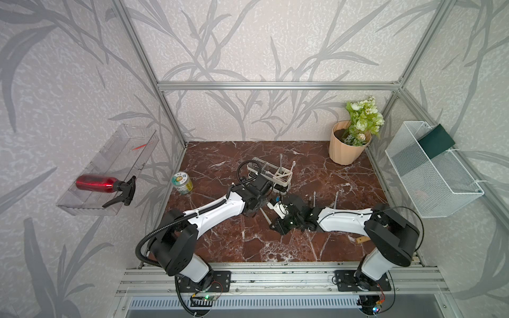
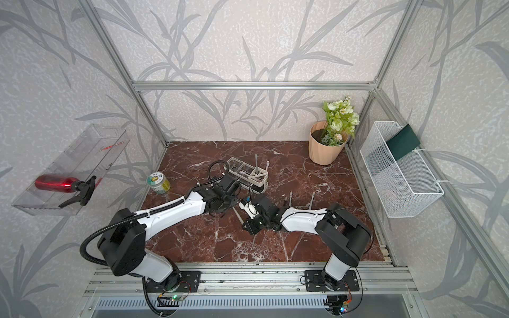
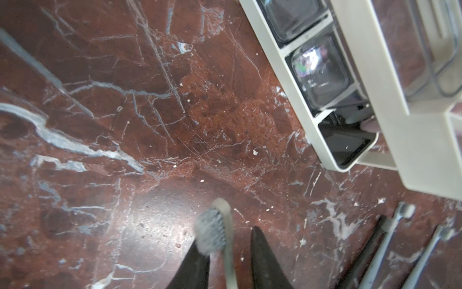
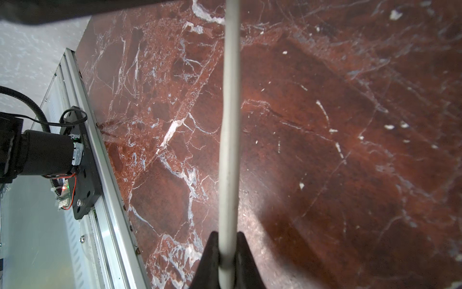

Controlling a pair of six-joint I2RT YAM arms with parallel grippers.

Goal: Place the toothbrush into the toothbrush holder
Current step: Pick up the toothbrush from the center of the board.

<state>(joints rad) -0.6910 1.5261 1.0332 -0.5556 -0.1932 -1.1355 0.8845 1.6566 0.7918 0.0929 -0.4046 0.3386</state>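
Near the holder (image 1: 284, 179), right jaws clamp the toothbrush (image 4: 230, 125) handle, left jaws parted around its head; insertion not yet done.

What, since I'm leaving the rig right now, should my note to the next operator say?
Left gripper: open, straddling the toothbrush, not clamping it.
Right gripper: shut on its handle.
Holder: upright mid-table, two brushes standing in its divider.
Done: toothbrush gripped.
Left: slot it into the holder; two more brushes lie on the table.
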